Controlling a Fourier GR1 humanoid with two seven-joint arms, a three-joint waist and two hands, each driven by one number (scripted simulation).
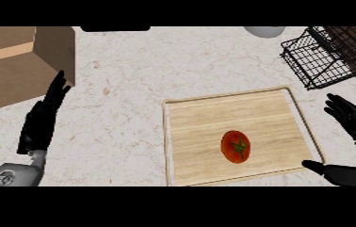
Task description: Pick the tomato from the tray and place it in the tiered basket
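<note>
A red tomato [236,146] with a green stem lies on the light wooden tray [201,122], about midway across the tray and toward its near edge. The black wire tiered basket [321,56] stands at the far right of the counter, beyond the tray's far right corner. My right hand [339,172] is open at the right edge of the view, its thumb near the tray's near right corner and its fingers [341,111] spread beside the tray's right rim, apart from the tomato. At the left, my left hand [43,117] rests open with its fingers pointing up.
A brown cardboard box [31,56] fills the far left corner, just behind the left hand. A pale round object [264,31] and a dark flat object [115,28] sit at the counter's far edge. Speckled countertop lies between the tray and the left hand.
</note>
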